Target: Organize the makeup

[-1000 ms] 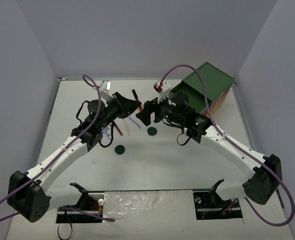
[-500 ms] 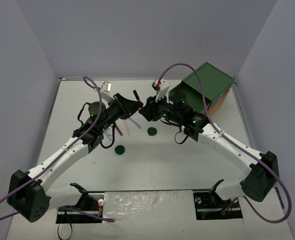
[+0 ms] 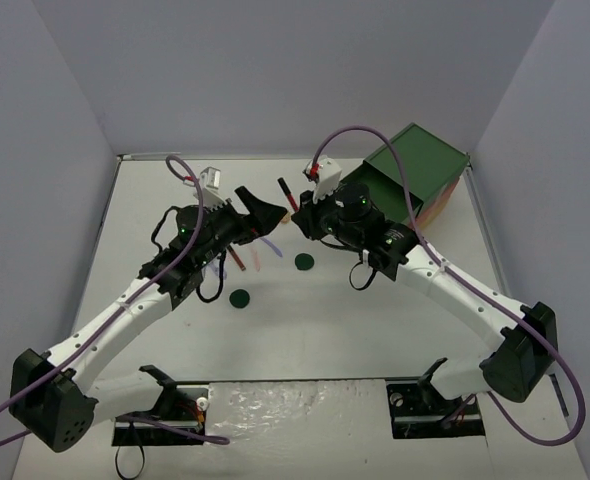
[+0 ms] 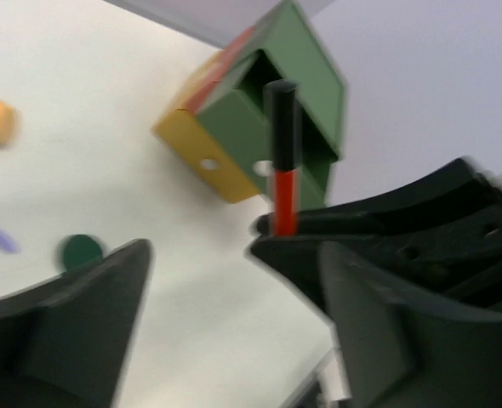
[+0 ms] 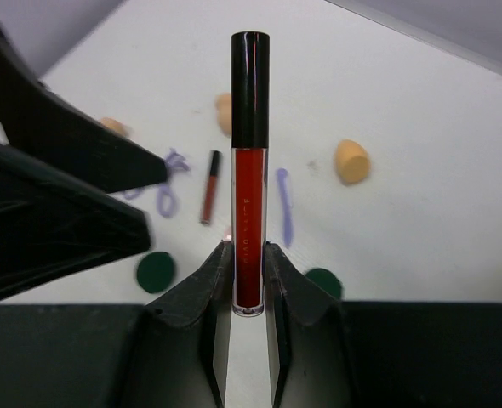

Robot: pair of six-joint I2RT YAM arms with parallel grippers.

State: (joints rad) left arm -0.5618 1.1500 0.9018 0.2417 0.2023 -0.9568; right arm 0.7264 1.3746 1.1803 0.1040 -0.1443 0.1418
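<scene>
A red stick with a black cap stands upright between the jaws of my right gripper, which is shut on its lower end. In the top view that stick sits above the table's middle, with the right gripper under it. My left gripper is open just to its left, its fingers clear of the stick. On the table lie two dark green discs, a dark red stick, a lilac stick, a lilac scissor-like tool and tan sponges.
The green, red and yellow drawer chest stands at the back right with its top green drawer pulled out. White walls close the table on the left, back and right. Both arms meet over the middle of the table.
My left gripper has opened and let go of the red stick. My right gripper has moved in and shut on it.
</scene>
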